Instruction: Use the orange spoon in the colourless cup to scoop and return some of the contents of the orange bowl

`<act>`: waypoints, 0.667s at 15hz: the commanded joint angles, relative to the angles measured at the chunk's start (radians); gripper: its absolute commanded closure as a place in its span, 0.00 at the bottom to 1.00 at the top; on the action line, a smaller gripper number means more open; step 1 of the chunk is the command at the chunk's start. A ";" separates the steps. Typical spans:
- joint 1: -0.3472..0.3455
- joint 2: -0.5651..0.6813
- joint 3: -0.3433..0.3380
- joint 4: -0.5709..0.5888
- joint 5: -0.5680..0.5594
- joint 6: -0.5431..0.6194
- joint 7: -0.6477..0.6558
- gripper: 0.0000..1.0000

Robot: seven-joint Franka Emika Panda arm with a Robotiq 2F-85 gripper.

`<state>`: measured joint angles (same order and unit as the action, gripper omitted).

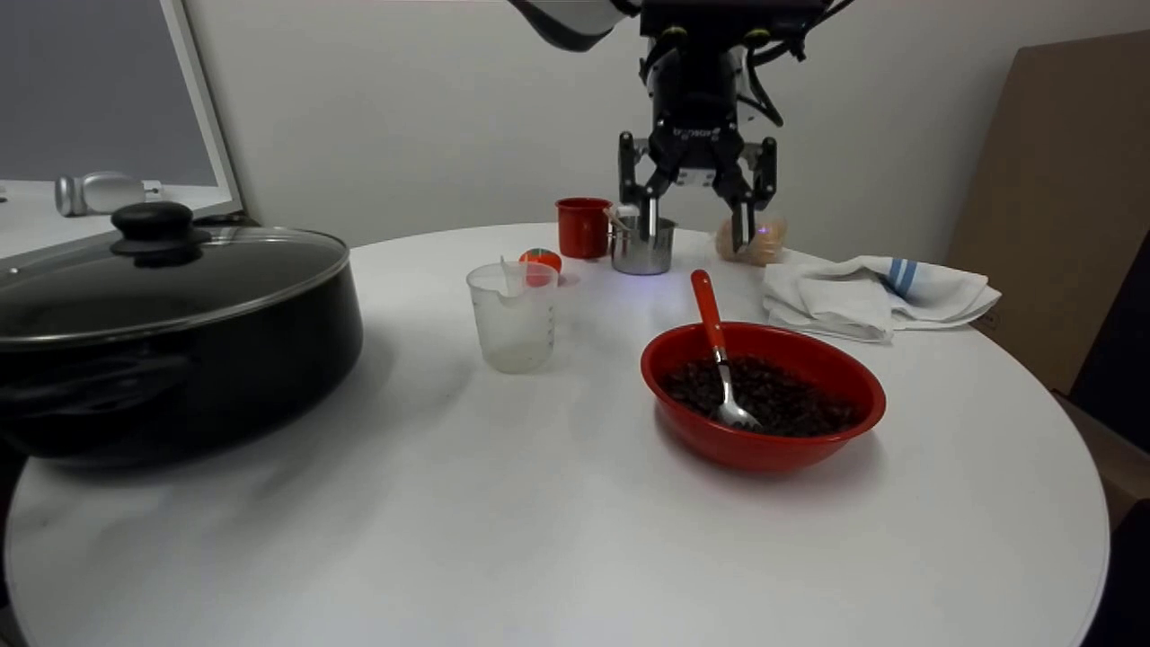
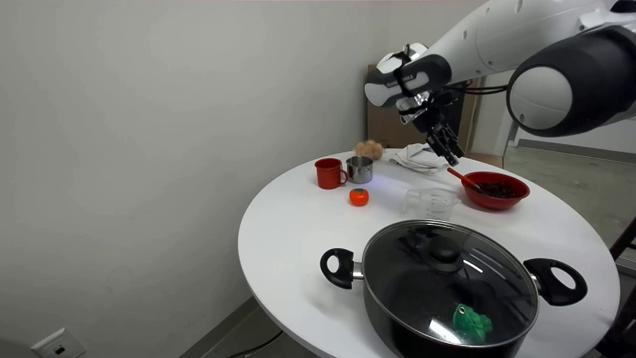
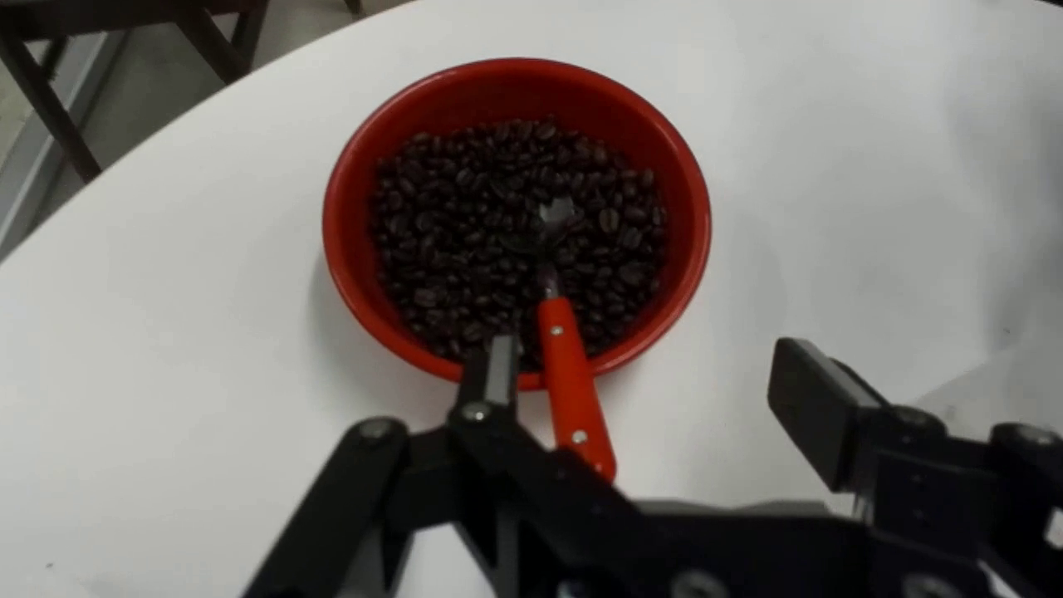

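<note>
"Word on the gripper (image 1: 696,235) first: how do its fingers (image 3: 812,399) stand?"

"Spread well apart. Your gripper hangs over the round white table (image 1: 503,539), fingertips pointing down. In an exterior view you have it at 11 o'clock from the red-orange bowl (image 1: 765,456)."

"And the spoon (image 1: 715,332)?"

"In that bowl, its silver scoop end among dark coffee beans (image 3: 448,241). The orange-red handle leans across the rim. In the wrist view you see the handle aim between 5 and 6 o'clock, its end partly covered by your gripper. In an exterior view that end sits near your fingertips, just lower, with a gap."

"Where is the colourless cup (image 1: 517,319)?"

"Upright on the table, well apart from the bowl: between 9 and 10 o'clock from it in an exterior view. Measuring marks run up its side."

"What else?"

"Counting from the bowl again, you have a black lidded pot (image 1: 269,368) at 9 o'clock, a red mug (image 1: 582,235) between 10 and 11, a shiny metal cup (image 1: 636,259) near 11, and a white cloth (image 1: 835,296) with blue stripes between 1 and 2."
</note>
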<state>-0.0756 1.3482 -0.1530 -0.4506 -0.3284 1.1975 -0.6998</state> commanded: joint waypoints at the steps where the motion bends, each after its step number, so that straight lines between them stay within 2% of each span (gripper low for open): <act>1: -0.033 -0.135 0.068 -0.021 0.113 -0.092 0.036 0.00; 5: -0.052 -0.255 0.124 0.007 0.226 -0.131 0.186 0.00; 10: -0.021 -0.395 0.155 0.025 0.284 -0.045 0.371 0.00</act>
<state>-0.1129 1.0239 -0.0141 -0.4251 -0.0797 1.1081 -0.4280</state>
